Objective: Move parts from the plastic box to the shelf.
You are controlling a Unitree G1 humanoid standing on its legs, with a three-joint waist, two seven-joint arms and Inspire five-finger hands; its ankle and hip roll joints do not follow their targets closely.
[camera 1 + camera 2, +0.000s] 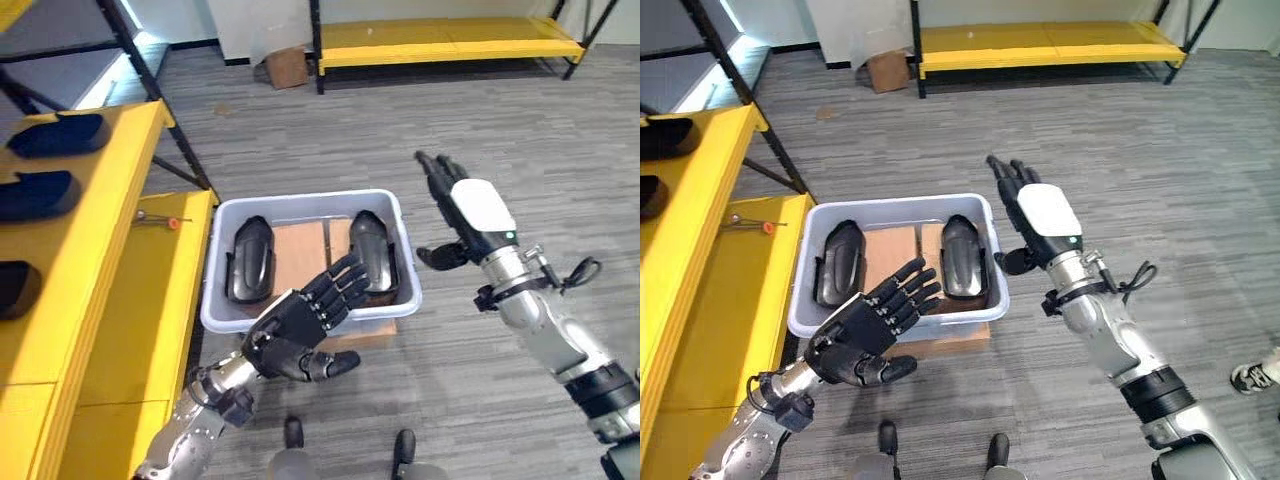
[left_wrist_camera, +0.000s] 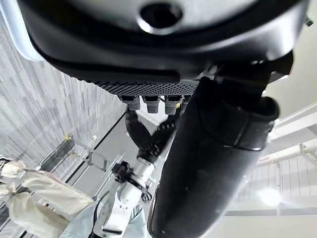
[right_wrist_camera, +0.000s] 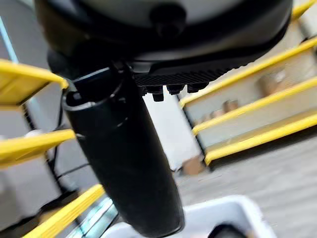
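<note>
Nearest, the left hand (image 1: pixel 300 325) is hovering at the near rim of the plastic box (image 1: pixel 312 207), fingers straight and grasping nothing. Two dark parts are lying inside the box, the left part (image 1: pixel 250 258) and the right part (image 1: pixel 372 252), on brown cardboard (image 1: pixel 300 255). Held high, the fingers are staying above the rim and not shoving the box. Beside the box, the right hand (image 1: pixel 470 212) is also released and empty; held up in open space, it is staying clear of the wall. Further left, the yellow shelf (image 1: pixel 110 250) is already carrying similar parts. No readable writing is showing anywhere.
</note>
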